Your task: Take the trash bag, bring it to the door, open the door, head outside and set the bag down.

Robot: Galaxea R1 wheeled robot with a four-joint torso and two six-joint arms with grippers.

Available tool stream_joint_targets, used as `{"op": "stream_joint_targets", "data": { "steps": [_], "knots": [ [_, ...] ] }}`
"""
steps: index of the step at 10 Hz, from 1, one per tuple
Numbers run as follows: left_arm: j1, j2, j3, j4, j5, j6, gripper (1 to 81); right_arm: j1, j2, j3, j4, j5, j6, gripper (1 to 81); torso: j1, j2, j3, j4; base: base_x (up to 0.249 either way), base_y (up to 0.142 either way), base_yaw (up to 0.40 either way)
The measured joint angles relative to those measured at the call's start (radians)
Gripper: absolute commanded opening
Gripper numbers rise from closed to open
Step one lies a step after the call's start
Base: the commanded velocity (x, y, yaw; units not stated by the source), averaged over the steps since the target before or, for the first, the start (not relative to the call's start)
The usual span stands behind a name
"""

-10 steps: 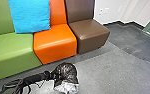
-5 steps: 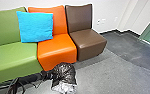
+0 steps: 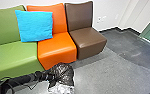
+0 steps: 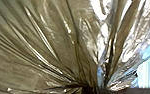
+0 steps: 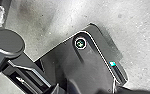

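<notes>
The black arm (image 3: 22, 79) has looping cables (image 3: 34, 86), the dark plate (image 5: 58, 56) a white-ringed round fitting (image 5: 80, 43).

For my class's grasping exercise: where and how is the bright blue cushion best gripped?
I'd pinch the upper edge of the blue cushion, coming from above and in front. It leans against the green backrest and orange backrest, which block the rear, while its narrow upper edge looks reachable.

You're in a lounge or waiting area of an office building: armless green, orange (image 3: 56, 47) and brown seats (image 3: 87, 41) in a row, blue pillow (image 3: 34, 26), grey floor (image 3: 111, 72), white wall (image 3: 108, 12).
</notes>
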Motion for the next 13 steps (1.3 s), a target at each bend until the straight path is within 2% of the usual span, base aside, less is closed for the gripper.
{"op": "stream_joint_targets", "data": {
  "steps": [4, 6, 10, 13],
  "knots": [
    [0.036, -0.163, 0.162, 0.001, -0.003, 0.001, 1.0, 0.003, 0.017, -0.02, 0.0, 0.008, 0.0, 81.1, -0.086, 0.135, 0.015, 0.0, 0.0, 0.0, 0.0],
    [0.055, -0.221, 0.22, 0.001, -0.005, 0.002, 1.0, 0.003, 0.031, -0.029, 0.0, 0.008, 0.0, 81.1, -0.127, 0.201, 0.074, 0.0, 0.0, 0.0, 0.0],
    [0.119, -0.328, 0.31, 0.002, -0.001, 0.031, 1.0, 0.002, 0.079, -0.068, -0.001, 0.006, -0.001, 81.1, -0.225, 0.348, 0.213, 0.0, 0.0, 0.0, 0.0],
    [0.231, -0.391, 0.375, 0.005, 0.0, 0.077, 1.0, 0.003, 0.135, -0.107, -0.024, 0.003, -0.001, 81.1, -0.299, 0.46, 0.319, 0.0, 0.0, 0.0, 0.0]
  ]
}}
